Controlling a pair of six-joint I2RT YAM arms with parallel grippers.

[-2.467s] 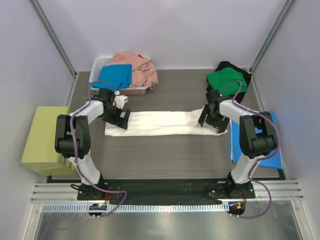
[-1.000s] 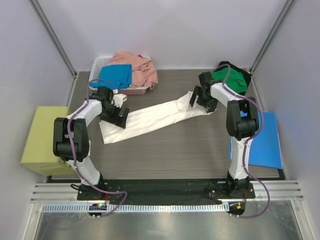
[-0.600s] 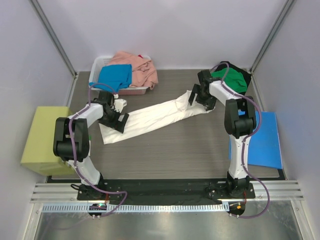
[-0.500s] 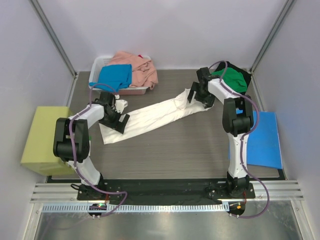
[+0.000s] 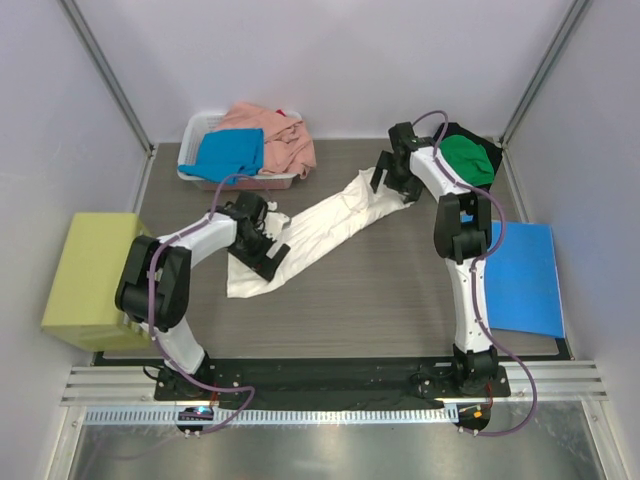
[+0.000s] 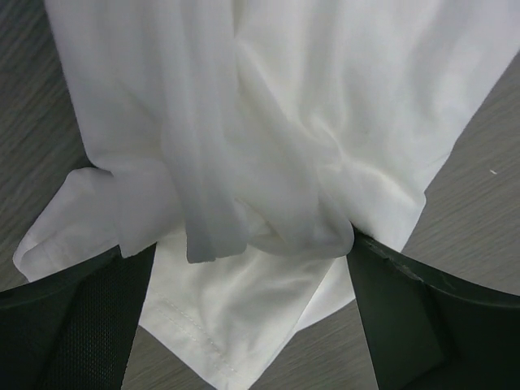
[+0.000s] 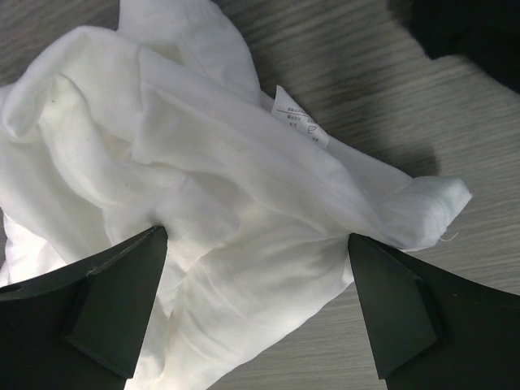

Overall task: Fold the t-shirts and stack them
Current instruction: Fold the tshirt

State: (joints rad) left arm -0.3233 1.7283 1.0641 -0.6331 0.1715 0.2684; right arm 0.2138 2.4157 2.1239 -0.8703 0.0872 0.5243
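Observation:
A white t-shirt [image 5: 330, 215] lies as a long crumpled band running diagonally across the table. My left gripper [image 5: 268, 250] is over its near-left end. In the left wrist view the gripper [image 6: 248, 325] is open, with bunched white cloth [image 6: 309, 122] between its wide-apart fingers. My right gripper [image 5: 392, 180] is over the far-right end. It is also open [image 7: 252, 301], straddling rumpled cloth [image 7: 203, 162] that carries a small label [image 7: 296, 118]. A green t-shirt [image 5: 468, 158] rests on a black one [image 5: 452, 131] at the far right. Bright blue [image 5: 230, 152] and salmon pink [image 5: 275, 135] t-shirts fill the basket.
The white plastic basket [image 5: 196, 172] stands at the far left. A flat blue folder [image 5: 525, 280] lies along the right edge. A yellow-green block [image 5: 90, 280] sits on the table at its left edge. Metal frame posts rise at both far corners.
The left gripper has moved right and nearer, bunching the shirt's near end. The right gripper has moved farther back and slightly left. The white band now slants more steeply.

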